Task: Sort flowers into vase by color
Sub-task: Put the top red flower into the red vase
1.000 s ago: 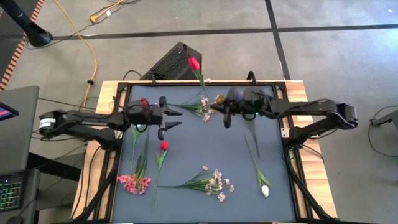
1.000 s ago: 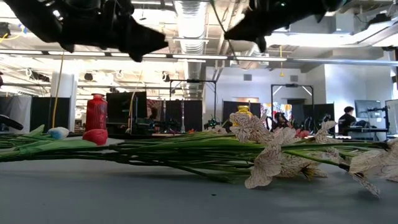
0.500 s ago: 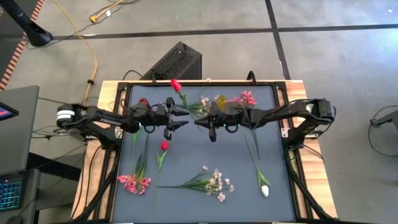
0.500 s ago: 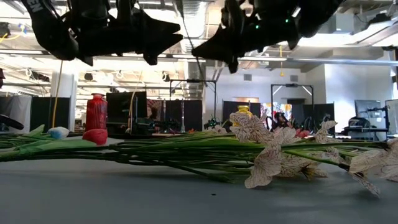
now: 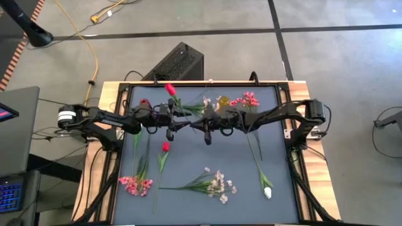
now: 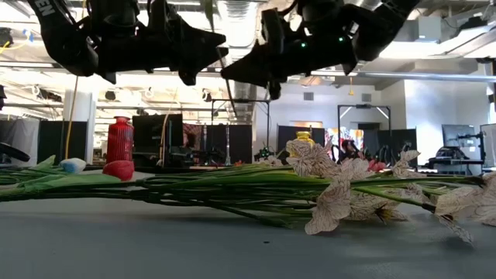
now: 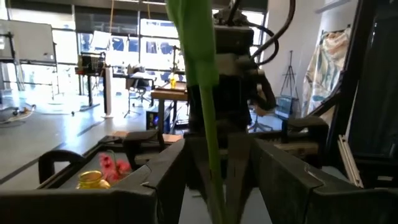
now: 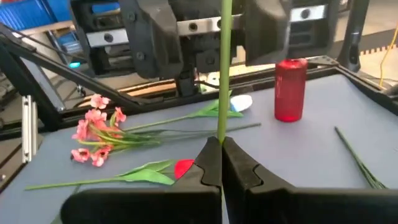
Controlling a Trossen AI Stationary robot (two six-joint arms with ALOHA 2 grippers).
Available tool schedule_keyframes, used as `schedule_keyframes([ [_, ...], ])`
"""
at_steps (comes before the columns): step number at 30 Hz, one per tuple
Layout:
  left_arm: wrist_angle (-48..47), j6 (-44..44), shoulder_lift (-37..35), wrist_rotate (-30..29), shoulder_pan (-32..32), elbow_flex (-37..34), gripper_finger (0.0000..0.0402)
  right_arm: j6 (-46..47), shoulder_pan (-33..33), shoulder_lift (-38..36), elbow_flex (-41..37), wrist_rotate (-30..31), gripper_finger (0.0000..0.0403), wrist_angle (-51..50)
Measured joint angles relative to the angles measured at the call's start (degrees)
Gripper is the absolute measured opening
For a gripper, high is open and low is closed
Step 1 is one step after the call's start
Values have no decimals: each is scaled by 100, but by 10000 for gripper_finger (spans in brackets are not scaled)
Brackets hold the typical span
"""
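A red tulip (image 5: 169, 89) on a long green stem is held up over the middle of the table's far half. My right gripper (image 5: 200, 122) is shut on its stem. My left gripper (image 5: 180, 119) faces it from the left, open. Its two fingers stand on either side of the stem (image 7: 210, 143) without touching it. A red vase (image 5: 145, 102) stands at the far left and a yellow vase (image 5: 223, 100) at the far middle. Another red tulip (image 5: 166, 146), pink sprays (image 5: 135, 184), a pale spray (image 5: 217, 183) and a white tulip (image 5: 267, 192) lie flat on the mat. My right gripper pinches the tulip's green stem (image 8: 221, 127) between its two fingertips. The fingers come level from the table's right and lie across the stem. The tulip is lifted clear of the table and stands nearly upright, bud up, leaning toward the far left.
A pink spray (image 5: 246, 99) and a pale spray (image 5: 204, 103) lie near the yellow vase. A bare green stem (image 5: 254, 147) runs down the right side of the mat. The table's black frame (image 5: 119, 144) borders the mat.
My right gripper has carried the red tulip toward the table's left, up to my left gripper. The bud has swung left and toward the near edge. My left gripper has moved a little right, so the stem now stands between its open fingers.
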Motion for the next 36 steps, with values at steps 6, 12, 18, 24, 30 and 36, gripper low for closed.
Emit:
schedule_keyframes([
  [6,-70,-2,0,75,63,0,169,-112,-15,20,74,1,23,-1],
  [12,-142,-98,-2,117,199,0,169,-172,-37,-52,72,4,23,-35],
  [18,-160,-132,-2,178,212,0,166,-300,-60,-50,72,23,23,-10],
  [24,-160,-131,-2,259,214,0,114,-314,-92,-50,72,21,23,74],
  [30,-162,90,-4,291,214,0,40,-316,-97,-50,72,21,25,79],
  [36,-162,195,-4,464,214,-2,5,-316,-94,-50,70,19,47,79],
])
